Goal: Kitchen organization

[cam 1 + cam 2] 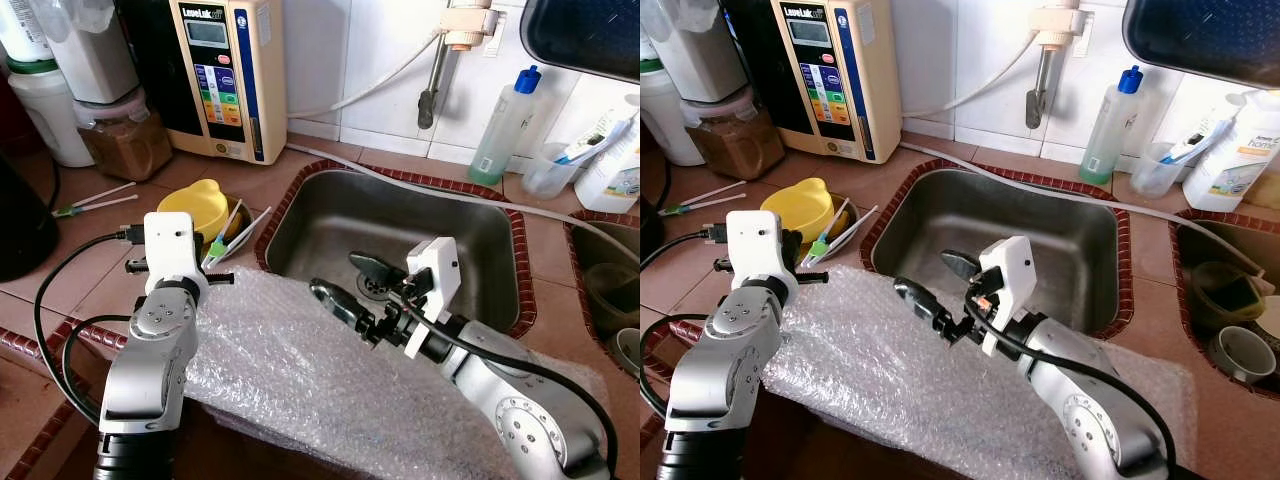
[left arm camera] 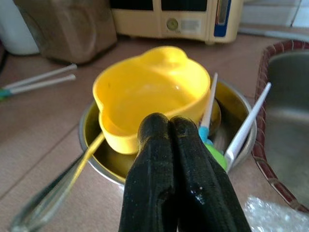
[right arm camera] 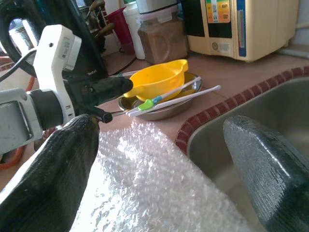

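Observation:
A yellow bowl [image 1: 197, 207] sits in a shallow steel dish [image 2: 91, 145] on the tiled counter, left of the sink [image 1: 400, 230]. White utensils with green tips [image 1: 235, 235] lean across the dish. My left gripper [image 2: 169, 123] is shut with nothing in it, its tips just short of the bowl's near rim. A sheet of bubble wrap [image 1: 300, 370] lies over the counter's front edge. Over its far edge, at the sink's near rim, my right gripper [image 1: 350, 283] stands open and holds nothing.
A cream water machine [image 1: 222, 75] and a jar of brown powder [image 1: 125, 135] stand at the back left. Two white sticks [image 1: 95, 200] lie on the counter. A green soap bottle [image 1: 505, 125] and a plastic cup [image 1: 548, 170] stand behind the sink. A second basin [image 1: 1230, 300] holds cups.

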Available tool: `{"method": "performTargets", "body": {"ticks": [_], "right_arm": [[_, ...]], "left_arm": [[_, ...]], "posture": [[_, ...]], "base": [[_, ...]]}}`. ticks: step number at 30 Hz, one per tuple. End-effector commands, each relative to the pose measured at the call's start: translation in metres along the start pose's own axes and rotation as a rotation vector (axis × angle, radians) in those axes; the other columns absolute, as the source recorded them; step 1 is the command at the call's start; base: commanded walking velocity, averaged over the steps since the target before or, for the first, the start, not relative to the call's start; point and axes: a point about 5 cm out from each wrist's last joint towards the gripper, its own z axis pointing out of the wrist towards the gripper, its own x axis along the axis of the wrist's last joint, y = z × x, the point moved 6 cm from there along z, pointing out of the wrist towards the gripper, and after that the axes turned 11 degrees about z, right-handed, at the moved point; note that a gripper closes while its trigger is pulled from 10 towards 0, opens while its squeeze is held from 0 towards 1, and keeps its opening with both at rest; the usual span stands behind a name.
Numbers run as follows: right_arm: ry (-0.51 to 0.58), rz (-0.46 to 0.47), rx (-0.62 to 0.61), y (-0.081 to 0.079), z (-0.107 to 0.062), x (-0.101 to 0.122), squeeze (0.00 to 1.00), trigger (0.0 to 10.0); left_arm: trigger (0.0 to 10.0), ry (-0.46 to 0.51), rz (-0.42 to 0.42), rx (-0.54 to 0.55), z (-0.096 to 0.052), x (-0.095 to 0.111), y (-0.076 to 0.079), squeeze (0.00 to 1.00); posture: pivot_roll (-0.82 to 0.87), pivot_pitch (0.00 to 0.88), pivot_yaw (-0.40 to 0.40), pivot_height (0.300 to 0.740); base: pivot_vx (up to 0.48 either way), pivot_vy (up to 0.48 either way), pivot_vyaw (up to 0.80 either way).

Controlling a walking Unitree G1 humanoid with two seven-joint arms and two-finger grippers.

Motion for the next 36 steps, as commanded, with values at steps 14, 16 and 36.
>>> {"method": "performTargets", "body": {"ticks": [14,16,36], "right_arm": [[0.002,-0.013,-0.006,0.001,0.002,-0.001,0.0,10.0],[0.001,-0.014,-0.006,0.001,0.001,-0.001,0.0,10.0],[-0.007,-0.014,-0.007,-0.004,0.0,-0.008,0.0,10.0]], "left_arm": [[10.0,0.24,0.072,-0.197,-0.014,0.037,0.043,1.0],[10.0,0.195,0.095,-0.205,-0.012,0.024,0.044,1.0],[10.0,0.084,0.214,-0.194,0.001,-0.015,0.045,1.0]], "posture": [[-0.04,0.024,0.018,0.74],[-0.04,0.022,0.019,0.74],[-0.05,0.031,0.024,0.74]], "base": [[0.0,0.0,0.0],[0.0,0.0,0.0],[0.0,0.0,0.0]]}}
